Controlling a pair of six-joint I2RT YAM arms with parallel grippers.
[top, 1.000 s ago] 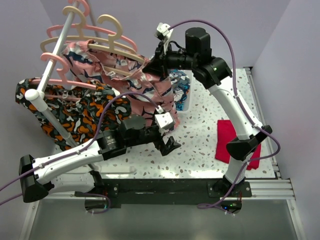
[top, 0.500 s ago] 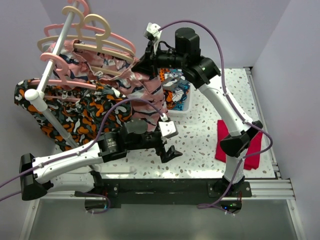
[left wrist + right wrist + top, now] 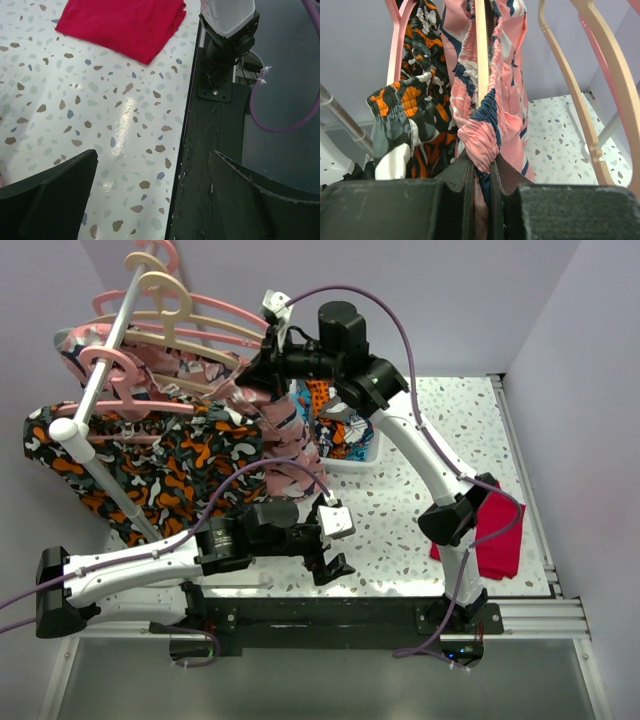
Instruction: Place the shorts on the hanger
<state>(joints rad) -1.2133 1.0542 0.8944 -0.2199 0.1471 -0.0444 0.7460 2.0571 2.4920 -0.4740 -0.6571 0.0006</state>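
The salmon-pink printed shorts (image 3: 287, 436) hang in a stretched strip below my right gripper (image 3: 256, 372), high by the clothes rack. In the right wrist view that gripper (image 3: 482, 167) is shut on the bunched elastic waistband of the shorts (image 3: 480, 135). A straight bar of the beige hanger (image 3: 481, 55) runs up through the waistband opening. The hanger's hook (image 3: 170, 295) sits over the rack pole. My left gripper (image 3: 330, 562) hovers low near the table's front edge, away from the shorts. It stands open (image 3: 152, 162) with only table between its fingers (image 3: 47, 197).
A black-orange-white garment (image 3: 165, 465) (image 3: 402, 117) hangs on pink hangers (image 3: 105, 365) from the white rack pole (image 3: 95, 400). A white bin of clothes (image 3: 352, 448) stands behind the shorts. A red cloth (image 3: 497, 535) (image 3: 120, 22) lies by the right arm's base (image 3: 227, 25).
My right gripper has carried the shorts' waistband left toward the rack, stretching the fabric. The hangers swung left. My left gripper drew back toward the near edge, still open.
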